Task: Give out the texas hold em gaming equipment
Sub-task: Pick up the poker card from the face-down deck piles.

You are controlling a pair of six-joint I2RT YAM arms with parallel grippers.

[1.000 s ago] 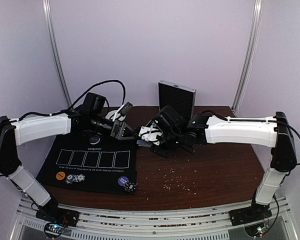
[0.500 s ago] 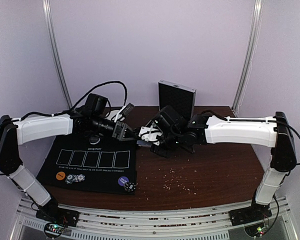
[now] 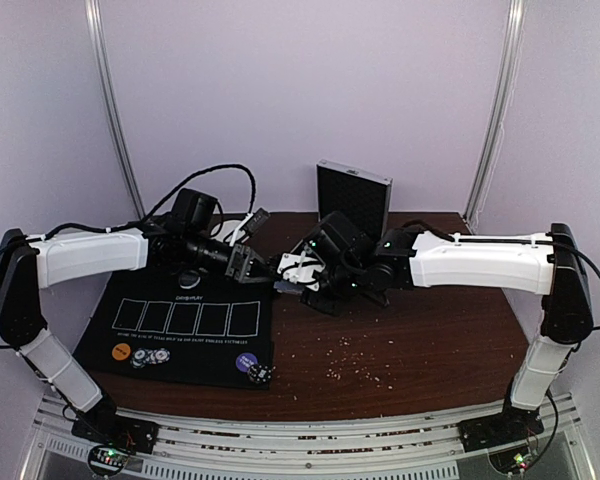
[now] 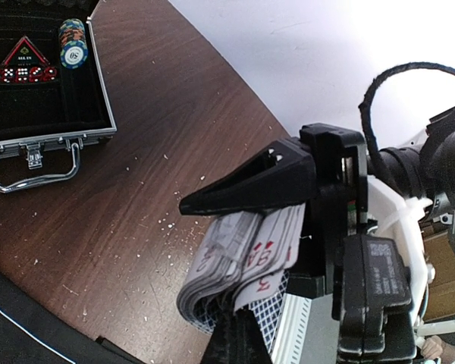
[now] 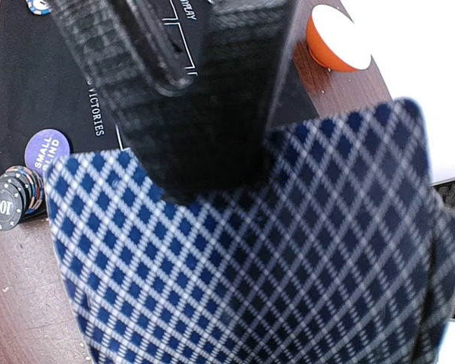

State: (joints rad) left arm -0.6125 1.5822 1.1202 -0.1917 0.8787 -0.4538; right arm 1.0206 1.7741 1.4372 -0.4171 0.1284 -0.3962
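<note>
The playing cards [image 4: 246,254] are held clear of the brown table [image 3: 410,340], just right of the black mat [image 3: 195,350] and near the open chip case [image 3: 354,197] at the far middle. They are clamped in the right gripper [image 3: 292,272], whose fingers are closed over the blue-diamond backs. The deck is slightly fanned. Its long axis runs out from those fingers leftward toward the mat, with backs turned right and faces turned left. The left gripper [image 3: 250,264] is closed at the deck's left end; whether a card is pinched there cannot be told.
</note>
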